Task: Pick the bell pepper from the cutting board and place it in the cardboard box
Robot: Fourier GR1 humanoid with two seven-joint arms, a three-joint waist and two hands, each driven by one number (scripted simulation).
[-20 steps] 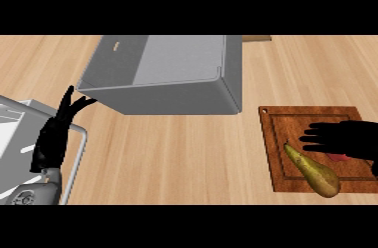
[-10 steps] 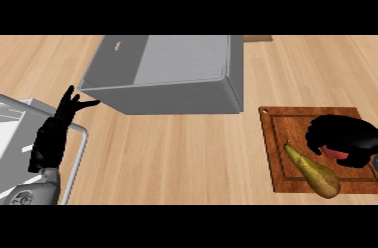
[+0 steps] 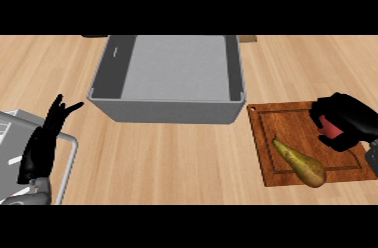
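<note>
Fingers [image 3: 337,142] of right hand [image 3: 354,117] curled round bell pepper [image 3: 328,127], over cutting board [image 3: 269,137]

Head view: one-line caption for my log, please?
Right robot hand curled round the bell pepper at the cutting board, box alongside.

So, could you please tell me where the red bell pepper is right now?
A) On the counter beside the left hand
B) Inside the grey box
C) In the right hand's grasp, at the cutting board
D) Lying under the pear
C: the right hand has its fingers curled round the red bell pepper at the far right of the cutting board.
</note>
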